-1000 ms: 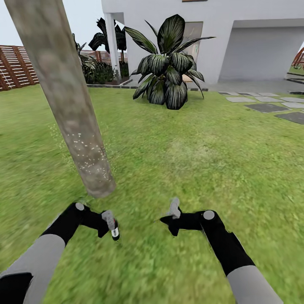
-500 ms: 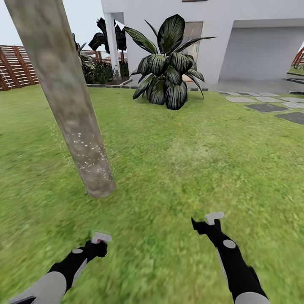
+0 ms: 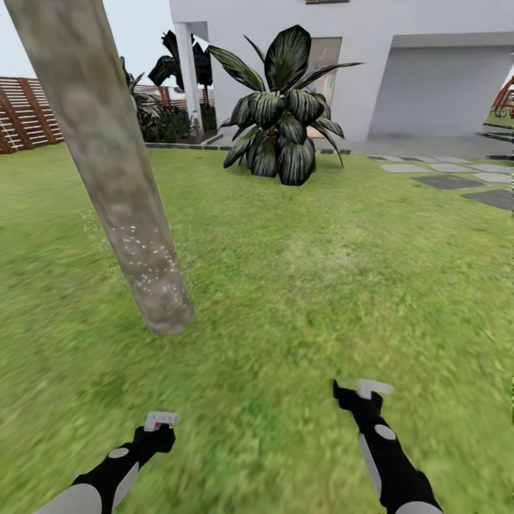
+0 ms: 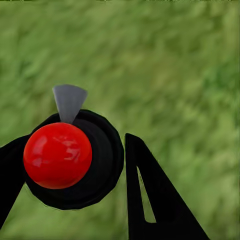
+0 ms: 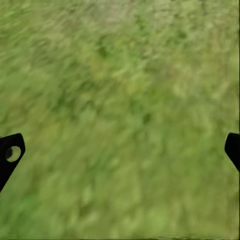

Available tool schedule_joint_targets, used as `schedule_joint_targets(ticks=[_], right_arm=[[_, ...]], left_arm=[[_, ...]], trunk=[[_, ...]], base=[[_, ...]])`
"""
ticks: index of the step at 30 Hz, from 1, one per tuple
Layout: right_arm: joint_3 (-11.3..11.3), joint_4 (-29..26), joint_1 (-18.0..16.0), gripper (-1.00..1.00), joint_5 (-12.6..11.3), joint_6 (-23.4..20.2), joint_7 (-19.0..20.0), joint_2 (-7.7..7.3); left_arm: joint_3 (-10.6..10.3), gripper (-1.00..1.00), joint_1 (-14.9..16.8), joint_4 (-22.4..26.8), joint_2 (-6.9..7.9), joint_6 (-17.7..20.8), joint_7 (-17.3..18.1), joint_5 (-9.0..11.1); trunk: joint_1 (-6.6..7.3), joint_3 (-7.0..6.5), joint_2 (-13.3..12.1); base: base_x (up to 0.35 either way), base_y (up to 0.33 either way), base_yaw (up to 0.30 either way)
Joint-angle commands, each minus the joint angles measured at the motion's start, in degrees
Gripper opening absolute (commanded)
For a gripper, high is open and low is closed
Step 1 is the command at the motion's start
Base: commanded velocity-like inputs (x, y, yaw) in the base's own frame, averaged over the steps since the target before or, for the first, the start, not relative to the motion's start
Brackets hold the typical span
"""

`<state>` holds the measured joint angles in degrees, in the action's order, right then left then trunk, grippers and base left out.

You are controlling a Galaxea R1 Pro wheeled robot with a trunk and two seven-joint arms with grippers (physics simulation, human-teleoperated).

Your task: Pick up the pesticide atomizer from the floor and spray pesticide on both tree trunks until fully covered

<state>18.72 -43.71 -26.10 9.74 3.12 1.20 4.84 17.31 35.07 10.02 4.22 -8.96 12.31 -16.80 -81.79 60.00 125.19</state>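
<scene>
One tree trunk point(image 3: 118, 178), thick and mottled grey-tan, leans up from its base in the grass at the head view's left; pale specks dot its lower part. My left gripper point(image 3: 160, 427) hangs low, near and slightly to the left of the trunk's base and well short of it. It is shut on the pesticide atomizer point(image 3: 160, 419). In the left wrist view the atomizer point(image 4: 57, 155) shows its red top, dark round body and grey nozzle between my black fingers point(image 4: 150, 195). My right gripper point(image 3: 371, 390) hovers open over the floor point(image 5: 120, 100), fingertips point(image 5: 10, 155) wide apart.
A large dark broad-leaved plant point(image 3: 282, 114) stands ahead before a white house point(image 3: 428, 78). Grey paving slabs point(image 3: 457, 180) lie at the right. A brown slat fence point(image 3: 28, 114) closes the far left. Open lawn point(image 3: 321, 271) stretches between me and the plant.
Both arms have drawn back toward me and lower in the view. The left gripper, still holding the atomizer, has moved away from the trunk's base.
</scene>
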Motion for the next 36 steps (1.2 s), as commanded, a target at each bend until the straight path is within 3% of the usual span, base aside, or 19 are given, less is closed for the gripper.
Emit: schedule_joint_targets(ticks=[1, 15, 36], right_arm=[[-0.18, 0.23, 0.0, 1.0, -0.04, 0.08, -1.53, 0.09], [-1.06, 3.32, 0.0, 1.0, -0.38, 0.22, -3.04, 0.32], [-0.97, 4.6, 0.0, 1.0, -0.43, 0.29, -3.04, 0.28]], left_arm=[[0.01, -1.0, 0.0, 0.0, 0.0, 0.0, -0.01, 0.01], [0.08, -1.0, 0.0, -0.25, 0.0, 0.01, -0.01, 0.01], [0.09, -1.0, -0.42, 0.19, 0.09, -0.15, -0.01, 0.01]], trunk=[[0.0, -0.04, 0.0], [0.0, -0.51, 0.0], [0.0, -1.17, 0.0]], base=[[0.0, 0.0, -0.212], [-0.168, 0.093, -0.283], [-0.019, -0.006, -0.29]])
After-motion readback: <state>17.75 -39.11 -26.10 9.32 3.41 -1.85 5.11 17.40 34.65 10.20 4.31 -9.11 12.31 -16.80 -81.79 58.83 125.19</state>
